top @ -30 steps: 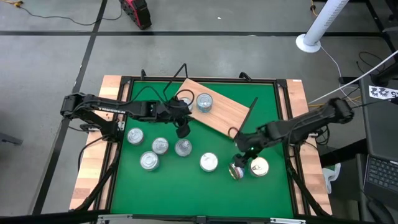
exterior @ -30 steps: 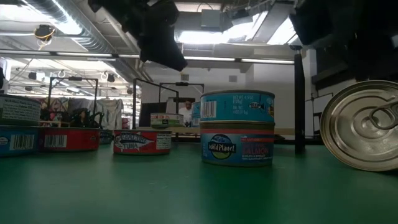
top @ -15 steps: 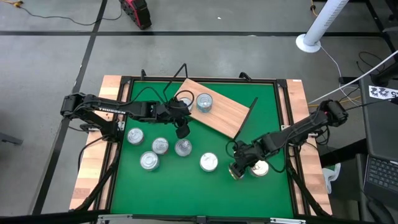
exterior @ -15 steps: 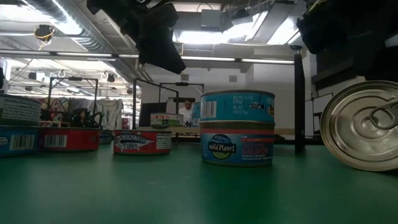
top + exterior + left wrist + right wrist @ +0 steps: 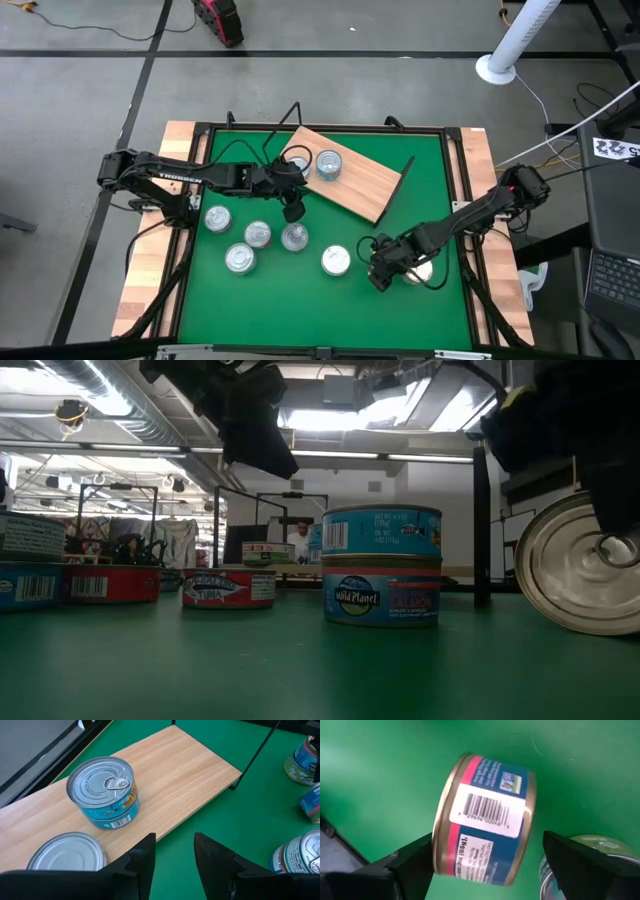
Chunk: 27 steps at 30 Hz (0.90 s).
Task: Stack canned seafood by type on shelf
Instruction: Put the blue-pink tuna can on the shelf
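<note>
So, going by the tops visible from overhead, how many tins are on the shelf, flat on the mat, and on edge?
Tins on the shelf: 2
Tins flat on the green mat: 6
Tin on its edge: 1
Total: 9

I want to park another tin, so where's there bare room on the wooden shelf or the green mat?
Free: the light-brown wooden shelf right of the teal-labelled tin, and the green mat's far-right corner. Crowded: the silver-lidded tins front-left.
</note>
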Each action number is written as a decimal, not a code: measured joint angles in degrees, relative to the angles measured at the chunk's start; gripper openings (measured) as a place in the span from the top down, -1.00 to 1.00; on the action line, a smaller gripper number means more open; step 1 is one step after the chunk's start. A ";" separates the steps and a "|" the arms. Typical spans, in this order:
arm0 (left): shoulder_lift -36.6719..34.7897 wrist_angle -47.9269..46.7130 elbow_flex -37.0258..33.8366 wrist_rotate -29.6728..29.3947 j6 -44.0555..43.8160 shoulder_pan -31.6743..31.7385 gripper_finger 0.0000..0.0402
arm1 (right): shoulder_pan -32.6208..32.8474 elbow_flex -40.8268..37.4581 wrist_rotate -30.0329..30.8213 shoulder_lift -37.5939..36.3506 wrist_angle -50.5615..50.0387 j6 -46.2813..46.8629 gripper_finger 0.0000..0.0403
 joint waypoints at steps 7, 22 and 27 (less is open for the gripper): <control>0.00 0.07 0.00 0.00 -0.06 0.00 0.36 | 0.00 0.00 -0.18 0.15 -0.10 -0.17 -0.22; 0.00 0.14 0.00 0.00 -0.06 0.00 0.36 | -1.89 7.83 -10.18 0.15 -4.39 -6.86 0.10; 0.00 0.14 0.00 0.00 -0.06 0.00 0.36 | -6.51 16.63 -12.71 0.13 -10.11 -14.30 0.03</control>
